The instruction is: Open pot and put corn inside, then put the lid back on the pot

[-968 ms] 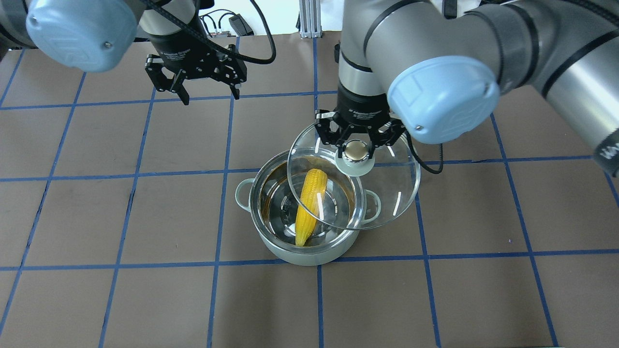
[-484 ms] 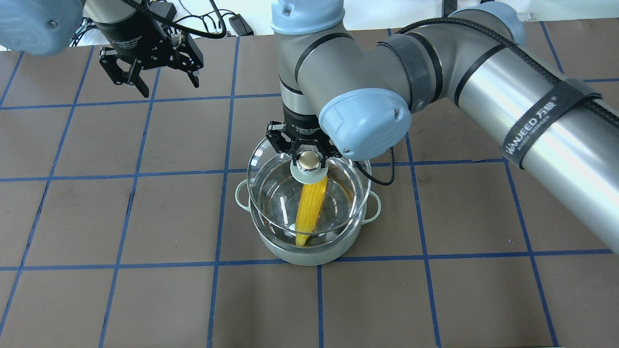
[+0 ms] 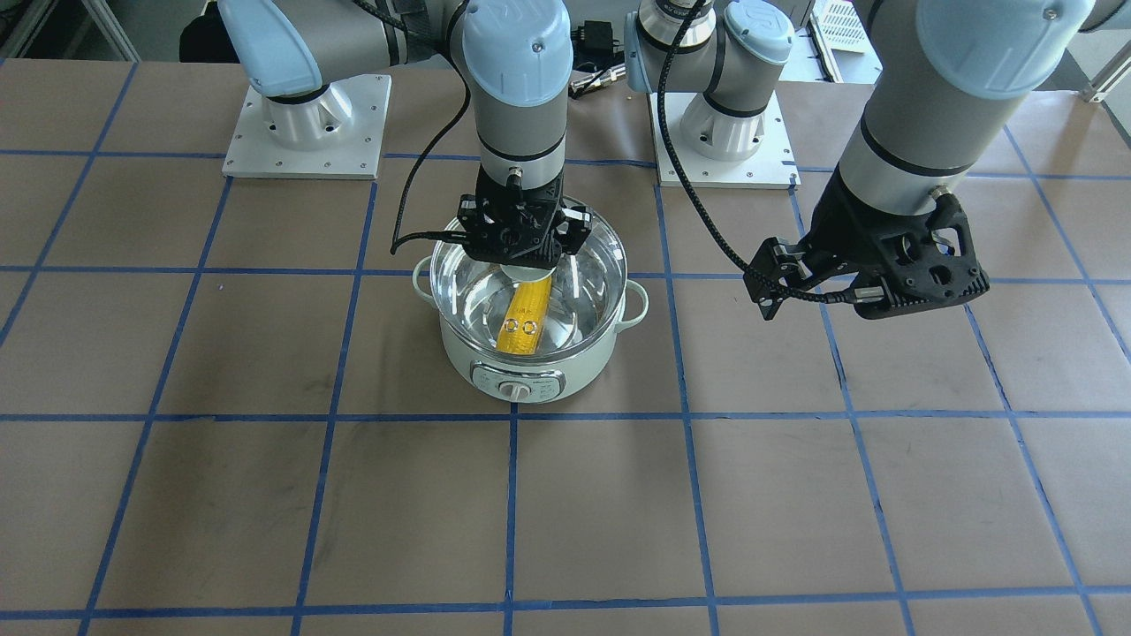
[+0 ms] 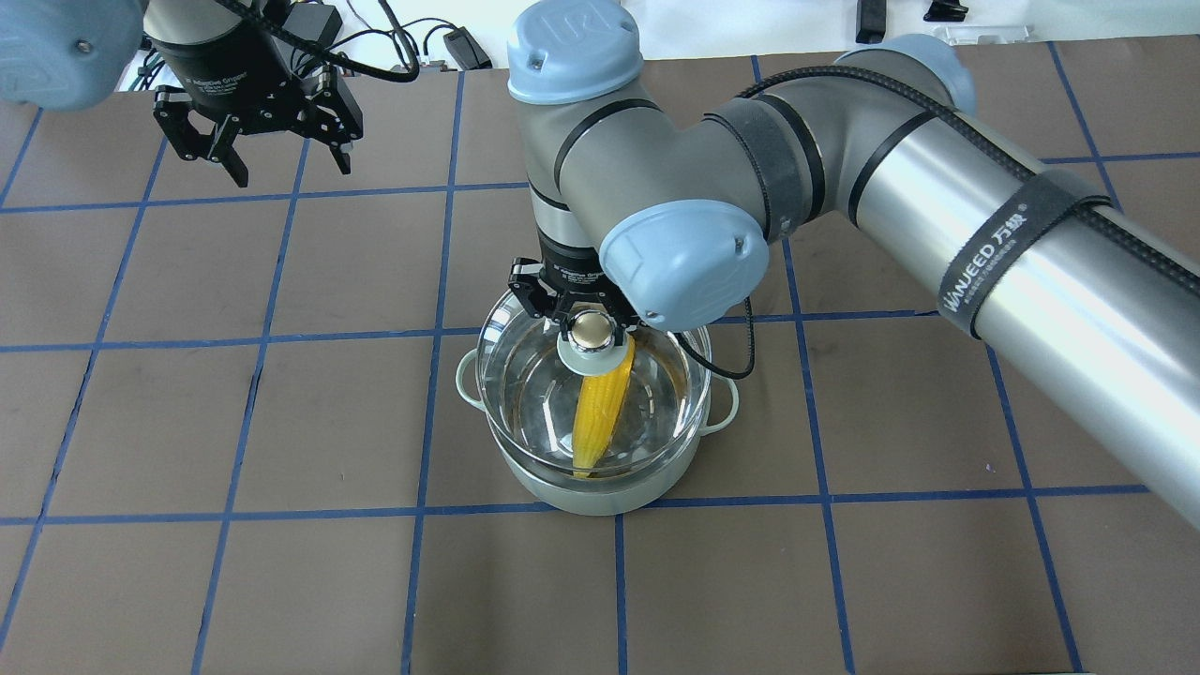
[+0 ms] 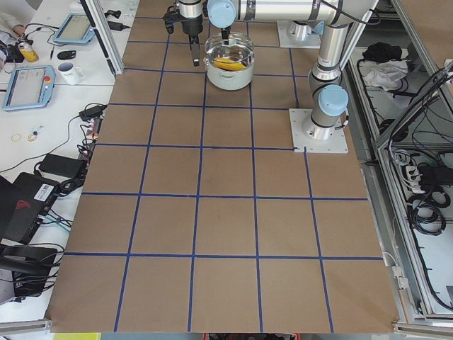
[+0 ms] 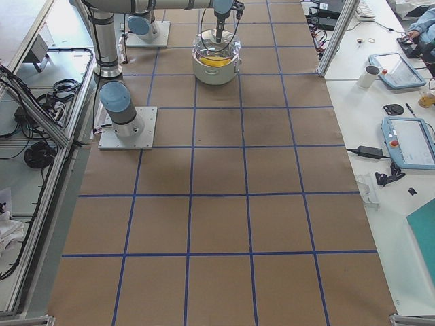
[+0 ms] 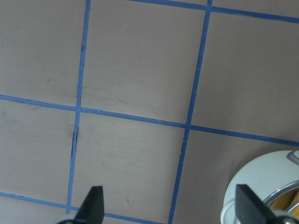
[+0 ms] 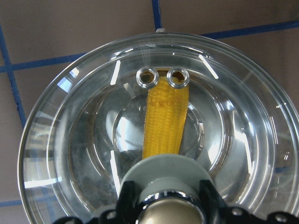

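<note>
The pale mint-green pot point(image 4: 591, 497) stands mid-table, its dial facing the front camera point(image 3: 519, 387). The yellow corn point(image 4: 600, 417) lies slanted inside it, seen through the glass. My right gripper point(image 4: 592, 323) is shut on the cream knob point(image 8: 170, 214) of the clear glass lid point(image 4: 525, 394). It holds the lid level and centred over the pot's rim; I cannot tell if the lid touches the rim. The lid's two vent holes point(image 8: 161, 77) show over the corn point(image 8: 164, 126). My left gripper point(image 4: 267, 159) is open and empty, above the table far to the pot's left point(image 7: 170, 207).
The brown table has a blue tape grid. Both arm bases point(image 3: 305, 124) point(image 3: 724, 132) are bolted at the robot's side. Cables and a plug point(image 4: 450, 42) lie at the far edge. A side desk holds tablets and a mug point(image 5: 71, 71).
My right gripper has carried the lid leftward from beside the pot to centred over it, and slightly lower. My left gripper has moved away to the left, still open.
</note>
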`<control>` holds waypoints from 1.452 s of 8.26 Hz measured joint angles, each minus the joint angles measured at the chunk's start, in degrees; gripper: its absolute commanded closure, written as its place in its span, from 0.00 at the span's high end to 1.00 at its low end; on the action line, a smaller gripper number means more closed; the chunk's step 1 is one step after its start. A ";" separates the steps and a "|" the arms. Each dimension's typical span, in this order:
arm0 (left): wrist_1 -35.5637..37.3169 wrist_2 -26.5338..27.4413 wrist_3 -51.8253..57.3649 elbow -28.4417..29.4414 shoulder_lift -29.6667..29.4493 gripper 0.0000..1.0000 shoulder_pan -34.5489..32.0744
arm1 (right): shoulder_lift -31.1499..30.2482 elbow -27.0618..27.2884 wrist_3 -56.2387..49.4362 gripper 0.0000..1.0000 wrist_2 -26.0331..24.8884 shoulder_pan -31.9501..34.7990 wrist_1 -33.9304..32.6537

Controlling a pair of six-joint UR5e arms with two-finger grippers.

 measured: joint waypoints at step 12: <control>-0.89 0.54 0.42 -0.09 0.57 1.00 -0.19 | 0.46 1.85 2.45 0.52 -0.44 1.49 -0.62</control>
